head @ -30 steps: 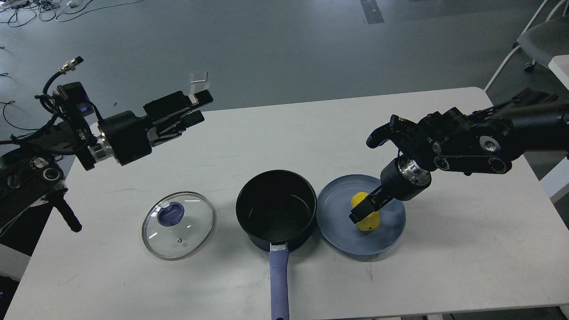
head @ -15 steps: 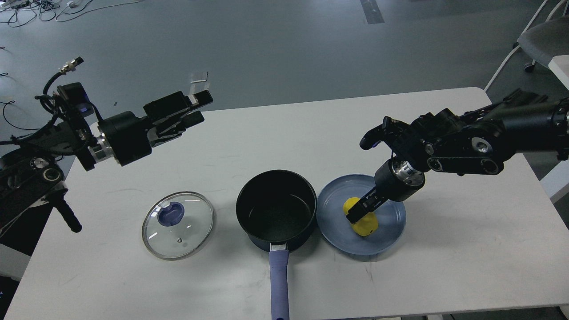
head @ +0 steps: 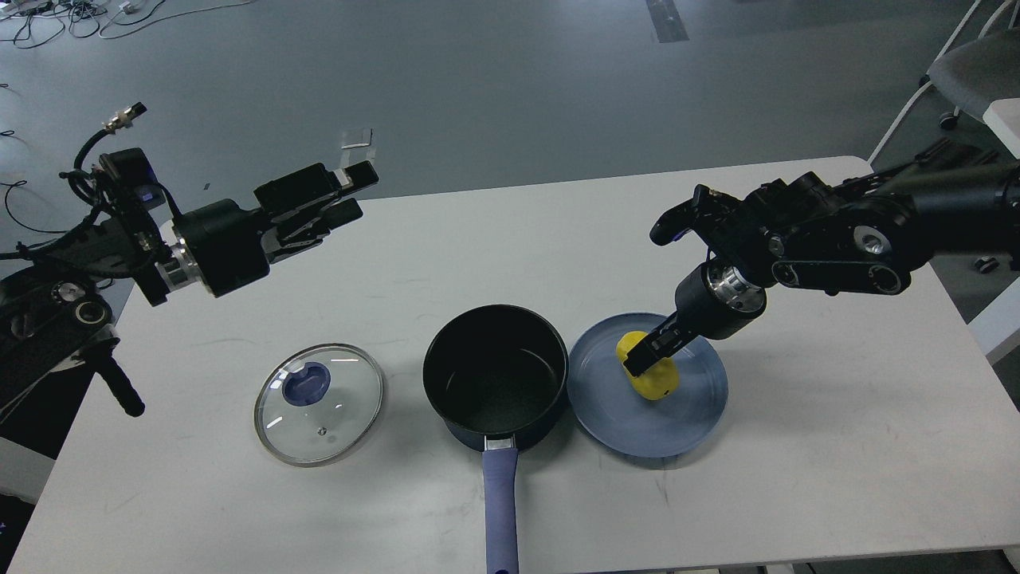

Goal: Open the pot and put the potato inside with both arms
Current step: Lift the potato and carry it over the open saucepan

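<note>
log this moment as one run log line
lid off: steel-rimmed glass lid on table | dark navy pot open | right end effector shut on yellow oval potato over blue plate

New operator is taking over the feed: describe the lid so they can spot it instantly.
On the white table, find the dark open pot at the centre front. The lid lies flat to its left, apart from it. It alone is clear glass, steel-rimmed, with a blue knob; the plate is opaque blue.
</note>
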Controlling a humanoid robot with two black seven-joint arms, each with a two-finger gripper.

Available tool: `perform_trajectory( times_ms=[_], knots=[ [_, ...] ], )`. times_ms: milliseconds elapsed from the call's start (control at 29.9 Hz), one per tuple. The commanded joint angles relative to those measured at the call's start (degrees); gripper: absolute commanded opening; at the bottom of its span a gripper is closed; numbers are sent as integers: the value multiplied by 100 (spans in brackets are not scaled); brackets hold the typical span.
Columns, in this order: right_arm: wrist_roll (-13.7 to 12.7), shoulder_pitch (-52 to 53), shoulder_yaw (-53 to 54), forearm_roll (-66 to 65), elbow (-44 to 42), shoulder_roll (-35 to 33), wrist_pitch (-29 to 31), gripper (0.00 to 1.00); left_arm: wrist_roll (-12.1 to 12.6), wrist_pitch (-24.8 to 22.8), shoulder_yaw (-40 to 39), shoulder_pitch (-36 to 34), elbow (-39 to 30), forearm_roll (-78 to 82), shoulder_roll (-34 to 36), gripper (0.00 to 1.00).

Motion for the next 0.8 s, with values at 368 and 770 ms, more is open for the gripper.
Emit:
perform_trajectory(
  times_ms=[368,770],
  knots=[
    [-1,728,768,791,383,-274,-2,31,0,-18,-36,-9,0,-26,70,98],
    [-1,737,821,967,33,939,-2,32,0,-18,-44,-9,0,-53,175,98]
  ],
)
